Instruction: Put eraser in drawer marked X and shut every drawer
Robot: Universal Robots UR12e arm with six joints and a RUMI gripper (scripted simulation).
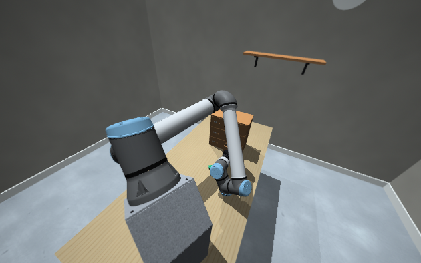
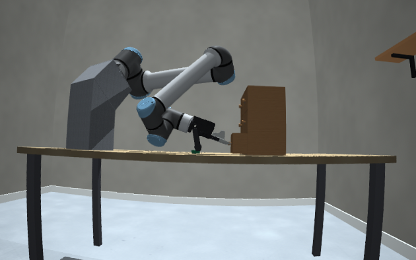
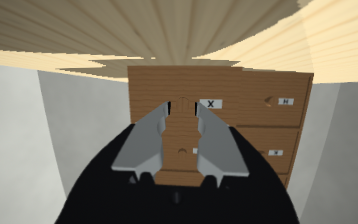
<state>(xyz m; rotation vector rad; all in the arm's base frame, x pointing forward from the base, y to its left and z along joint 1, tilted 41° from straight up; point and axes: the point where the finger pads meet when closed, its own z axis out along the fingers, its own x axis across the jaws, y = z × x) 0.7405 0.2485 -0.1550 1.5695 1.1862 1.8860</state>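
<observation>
Jaws (image 1: 225,149) (image 2: 230,144) parted and empty, astride the knob (image 3: 182,103) of the jutting X drawer (image 2: 238,143) (image 3: 152,92), we likely need to grip and pull or push (we can't tell which), something green (image 1: 210,166) (image 2: 195,152), perhaps the eraser, behind them.

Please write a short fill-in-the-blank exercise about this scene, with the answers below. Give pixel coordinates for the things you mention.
1. The chest (image 1: 248,121) (image 2: 267,120) (image 3: 275,114) stands on the ____.
2. The drawer pulled partly out carries the letter ____.
3. The arm's base stands on a block (image 1: 167,220) (image 2: 80,115) coloured ____.
4. The shelf (image 1: 284,57) (image 2: 413,41) is fixed to the ____.

Answers: table; X; grey; wall.
</observation>
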